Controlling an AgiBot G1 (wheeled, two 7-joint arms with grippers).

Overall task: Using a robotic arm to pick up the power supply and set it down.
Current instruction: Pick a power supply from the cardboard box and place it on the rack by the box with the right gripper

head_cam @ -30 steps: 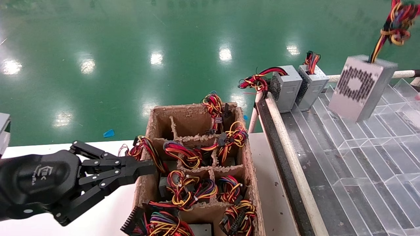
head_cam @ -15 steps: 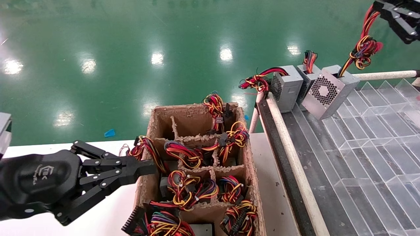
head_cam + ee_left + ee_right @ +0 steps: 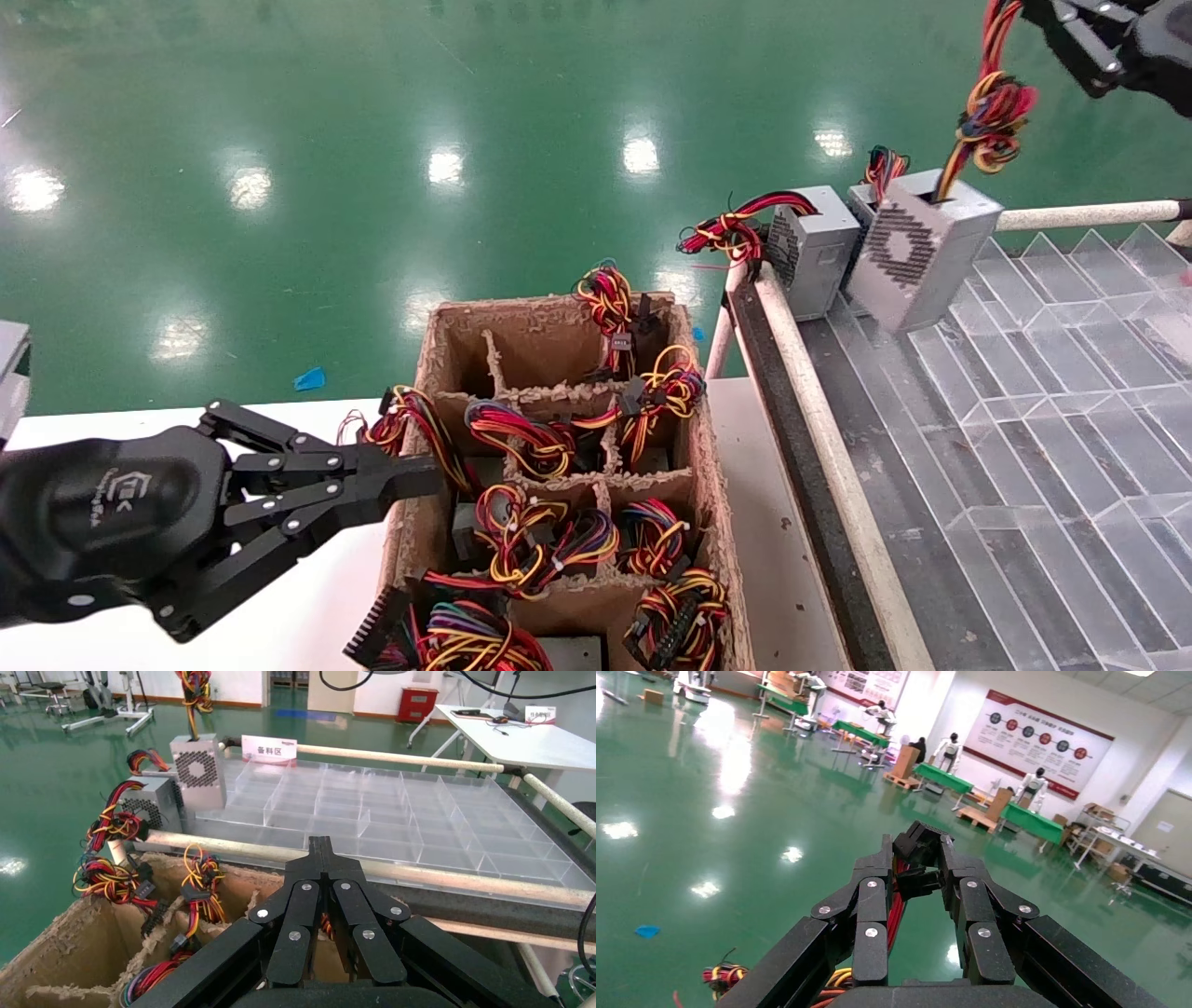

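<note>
Up at the far right: right gripper (image 3: 1032,13), fingers squeezed tight on the wire bundle (image 3: 993,110), a knot of yellow, orange and red wires. In the right wrist view, red wires and a black plug pinched between the fingertips (image 3: 926,855).

Hanging below on those wires: the power supply (image 3: 917,256), a small grey box, tilted, round holey fan side facing this way. Low corner right at the far left edge of the clear tray (image 3: 1071,419); hard to tell whether touching or just above. Pressed close beside two other grey boxes (image 3: 810,247), one with red and black wires sticking out to the side.

Down at the near left, over the white table (image 3: 317,606): left gripper (image 3: 421,477), fingers closed together, holding nothing. Tips right at the left wall of the cardboard box (image 3: 559,326), next to a loop of coloured wires.

Inside the cardboard box: little rooms full of more coloured wire knots and grey boxes, two far rooms bare.

All around behind: shiny green floor (image 3: 372,140).
</note>
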